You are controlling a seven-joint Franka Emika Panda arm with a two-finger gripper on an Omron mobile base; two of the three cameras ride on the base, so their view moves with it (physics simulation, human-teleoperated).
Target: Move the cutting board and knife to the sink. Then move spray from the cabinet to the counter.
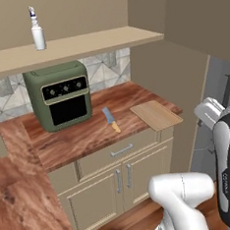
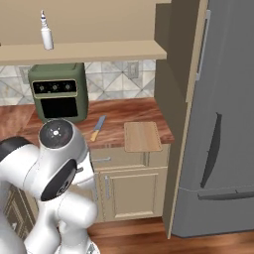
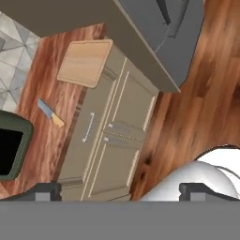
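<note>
The light tan cutting board lies flat at the right end of the red-brown counter, its front edge slightly over the counter's lip. Left of it lies the knife, grey-blue blade pointing back, yellow handle toward the front. The white spray stands upright on the tan cabinet shelf. My gripper hangs open high above the floor in front of the drawers, well apart from board and knife, with nothing between its fingertips. The sink is out of view.
A green countertop oven stands at the back left of the counter under the shelf. A tall beige panel and a grey fridge close off the right side. Beige drawers and doors face the wooden floor.
</note>
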